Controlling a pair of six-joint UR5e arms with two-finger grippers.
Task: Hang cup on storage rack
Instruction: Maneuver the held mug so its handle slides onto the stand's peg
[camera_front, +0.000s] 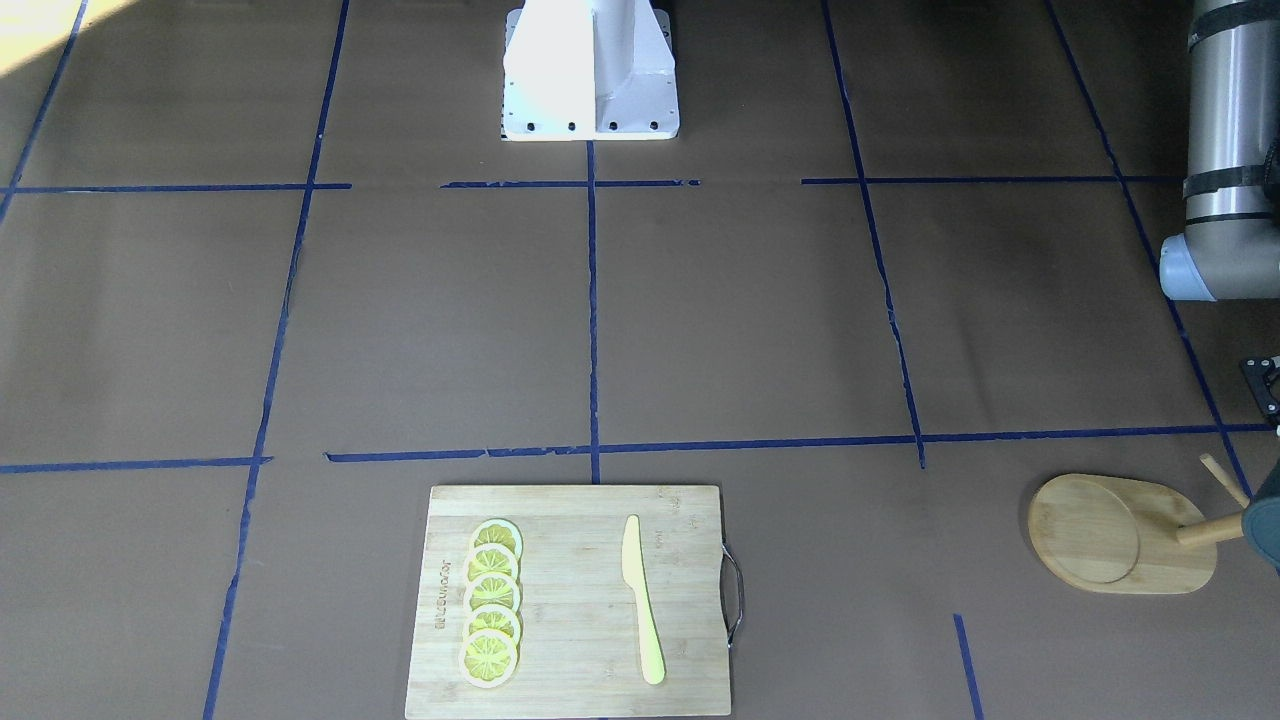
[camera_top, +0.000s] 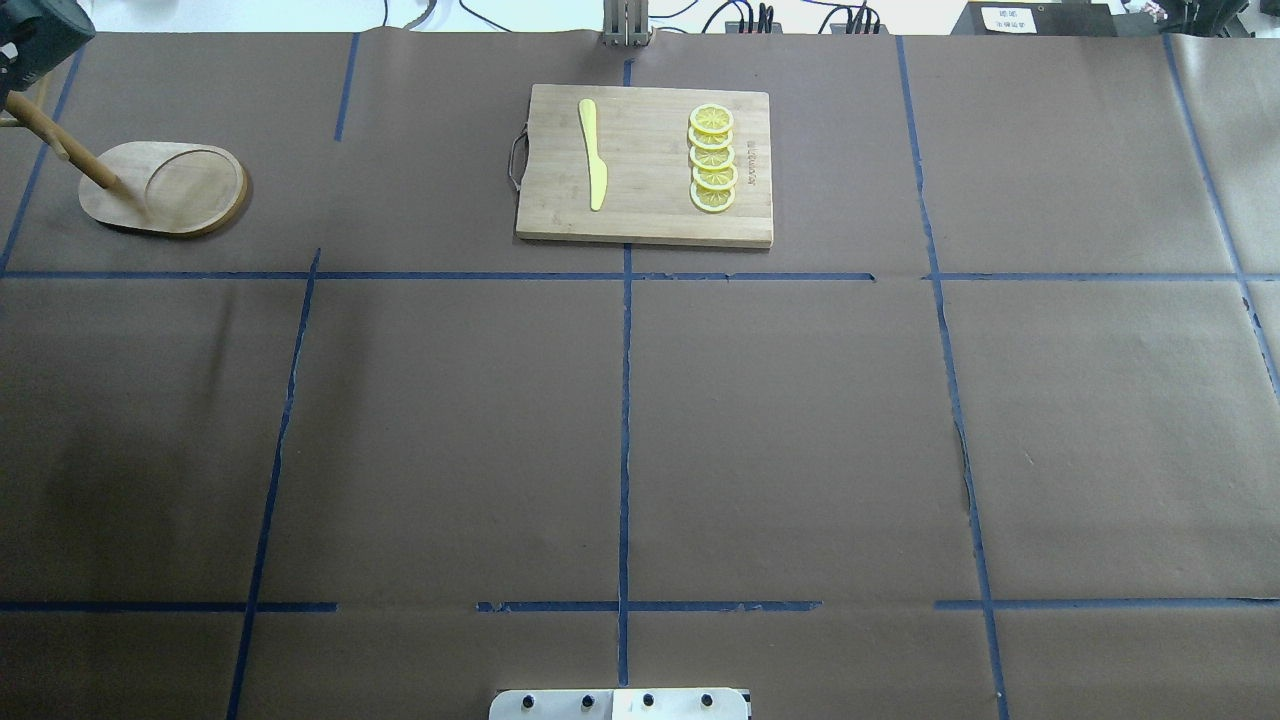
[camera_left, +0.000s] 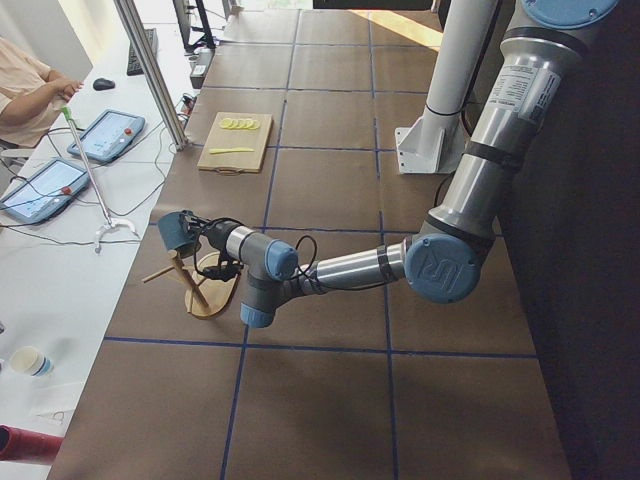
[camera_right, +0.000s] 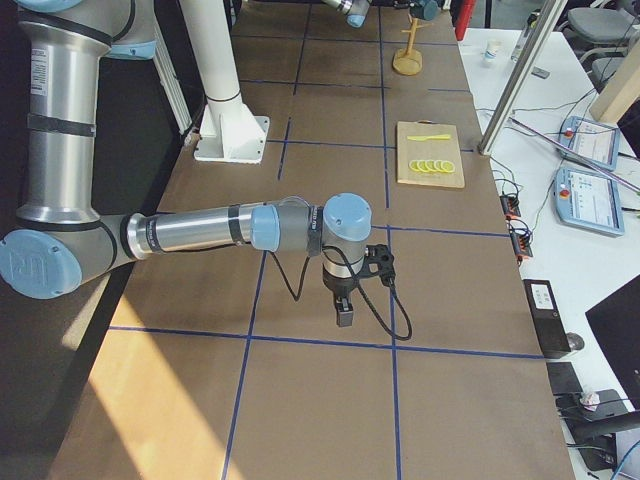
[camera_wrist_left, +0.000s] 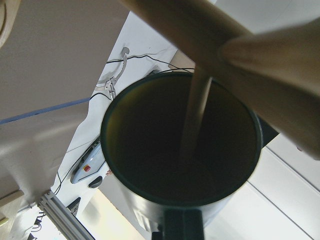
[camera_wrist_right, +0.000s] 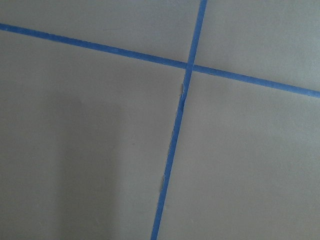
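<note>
The dark blue-grey cup (camera_left: 178, 232) is held in the air at the top of the storage rack (camera_left: 205, 290), at the table's far left corner. My left gripper (camera_left: 195, 235) is shut on it. In the left wrist view the cup's dark mouth (camera_wrist_left: 145, 150) faces the camera, and a thin peg (camera_wrist_left: 197, 110) runs from the thick post (camera_wrist_left: 210, 35) across or into it. The cup's edge shows at the right border of the front view (camera_front: 1265, 530), beside the rack's oval base (camera_front: 1120, 535). My right gripper (camera_right: 344, 315) points down over bare table; I cannot tell if it is open.
A bamboo cutting board (camera_top: 645, 200) with lemon slices (camera_top: 712, 158) and a yellow knife (camera_top: 594, 155) lies at the far middle. The robot's base (camera_front: 590, 70) stands at the near edge. An operator (camera_left: 25, 90) sits beyond the far edge.
</note>
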